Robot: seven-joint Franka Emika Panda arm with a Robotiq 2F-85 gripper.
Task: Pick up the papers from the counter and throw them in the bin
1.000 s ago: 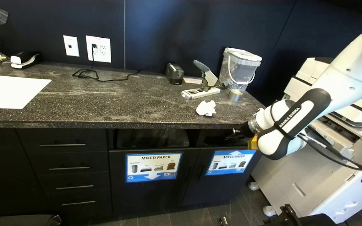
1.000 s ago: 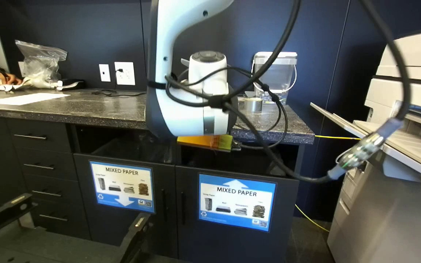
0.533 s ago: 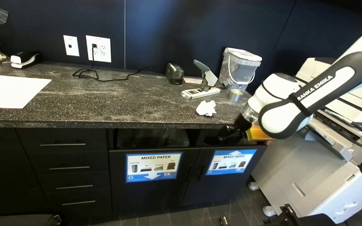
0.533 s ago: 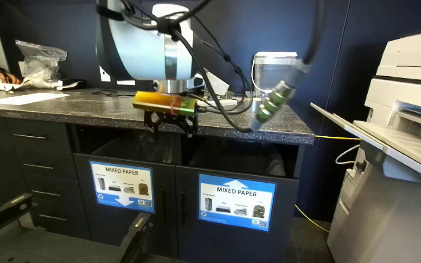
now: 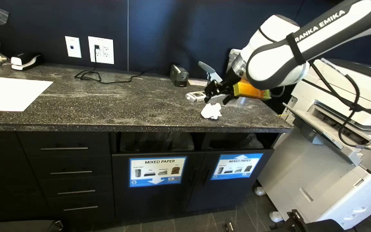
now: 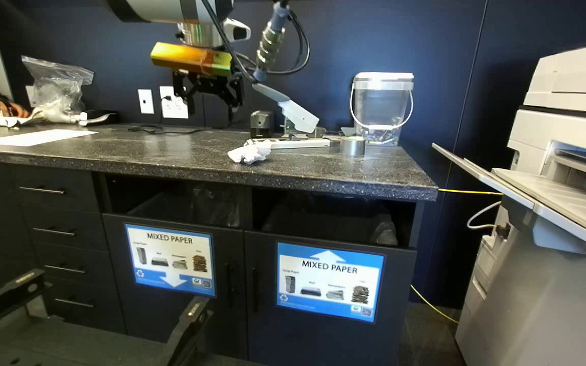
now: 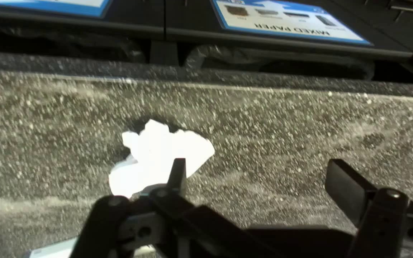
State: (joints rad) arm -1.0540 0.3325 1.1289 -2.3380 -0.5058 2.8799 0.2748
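One crumpled white paper wad (image 5: pixel 211 111) lies on the dark speckled counter (image 5: pixel 124 103) near its front edge. It also shows in an exterior view (image 6: pixel 250 151) and in the wrist view (image 7: pixel 160 152). No other wad shows. My gripper (image 5: pixel 216 101) is open and empty above the counter. In the wrist view the gripper (image 7: pixel 257 163) has bare counter between its fingers, and the wad lies beyond the left finger, which partly covers it. In an exterior view the gripper (image 6: pixel 209 111) is well above the counter. Lined bins (image 6: pixel 323 223) sit in openings under the counter, behind MIXED PAPER signs.
A stapler (image 6: pixel 298 117), a tape roll (image 6: pixel 352 146), a clear bucket (image 6: pixel 382 101) and a black sharpener (image 5: pixel 179 76) stand behind the wad. A flat white sheet (image 5: pixel 10 94) lies far left. A printer (image 5: pixel 320 161) stands at the right.
My gripper has risen from low by the counter's front edge and moved over the counter, above the wad's area. The wad has not moved.
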